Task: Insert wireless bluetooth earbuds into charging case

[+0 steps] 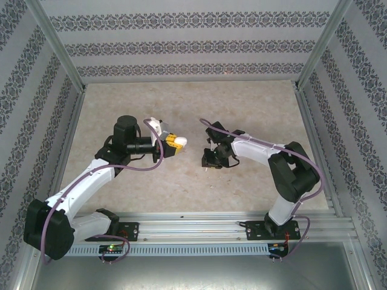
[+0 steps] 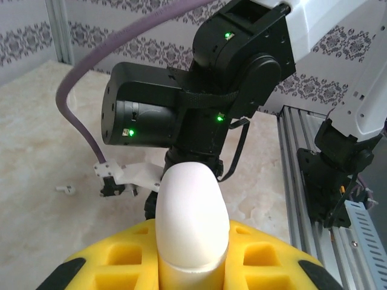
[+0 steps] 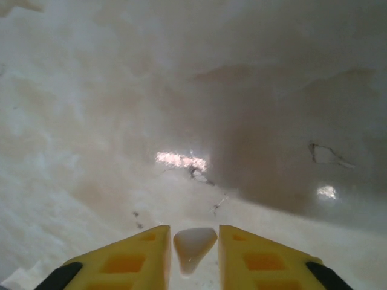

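Observation:
My left gripper (image 2: 192, 244) is shut on the charging case (image 2: 190, 205), a glossy white pebble that sticks out upright between the yellow fingers. In the top view the case (image 1: 180, 142) is held above the table's middle, facing the right arm. My right gripper (image 3: 193, 232) points down at the marble surface. One tiny white earbud (image 3: 193, 246) lies between its yellow fingertips with a thin gap on each side, so the jaws stand slightly open and do not pinch it. In the top view this gripper (image 1: 208, 163) is low over the table. Another earbud (image 2: 65, 189) lies loose on the table.
The right arm's black wrist (image 2: 199, 103) and purple cable (image 2: 75, 115) hang close in front of the held case. An aluminium rail (image 1: 199, 226) with both arm bases runs along the near edge. Patterned walls (image 1: 187, 42) enclose the marble tabletop (image 1: 181, 103).

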### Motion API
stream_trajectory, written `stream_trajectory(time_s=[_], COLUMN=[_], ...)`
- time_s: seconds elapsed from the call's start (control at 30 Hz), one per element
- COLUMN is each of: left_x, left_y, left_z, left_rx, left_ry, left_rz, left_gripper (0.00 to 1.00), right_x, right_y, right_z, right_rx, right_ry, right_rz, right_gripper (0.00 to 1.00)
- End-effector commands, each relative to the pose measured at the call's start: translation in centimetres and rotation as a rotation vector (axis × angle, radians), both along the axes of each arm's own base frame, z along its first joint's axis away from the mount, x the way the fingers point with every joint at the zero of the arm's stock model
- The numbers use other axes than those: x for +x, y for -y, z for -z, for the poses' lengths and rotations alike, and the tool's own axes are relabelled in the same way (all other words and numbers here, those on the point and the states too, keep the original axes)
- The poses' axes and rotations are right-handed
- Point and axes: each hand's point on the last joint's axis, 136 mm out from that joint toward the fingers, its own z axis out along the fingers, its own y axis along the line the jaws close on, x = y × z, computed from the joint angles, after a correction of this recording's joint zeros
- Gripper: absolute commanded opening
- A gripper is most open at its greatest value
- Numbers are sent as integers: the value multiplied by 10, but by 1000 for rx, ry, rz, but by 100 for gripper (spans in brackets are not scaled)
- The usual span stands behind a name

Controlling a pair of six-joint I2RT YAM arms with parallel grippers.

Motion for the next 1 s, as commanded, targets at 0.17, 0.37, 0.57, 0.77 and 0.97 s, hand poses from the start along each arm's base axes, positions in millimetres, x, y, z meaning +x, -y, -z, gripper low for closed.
stream_trajectory(time_s=[0.17, 0.37, 0.57, 0.77, 0.97], left_x=[2, -3, -14, -23, -24], left_y=[-7, -7, -1, 2, 4], left_z=[-2, -20, -40, -58, -68], left_rx=[-27, -104, -191, -255, -286], left_ry=[-53, -102, -168, -203, -212], left_rz=[-51, 7, 116, 215, 255], left_gripper=[0, 0, 0, 0, 0], right_x=[2, -5, -22, -34, -40], right_y=[-4, -32, -44, -75, -92], right_z=[-20, -141, -268, -301, -305], right_rx=[71, 379, 639, 775, 807], right_ry=[51, 402, 783, 742, 721], right_rz=[-31, -211, -320, -455, -504], right_gripper=[48, 48, 61, 64, 57])
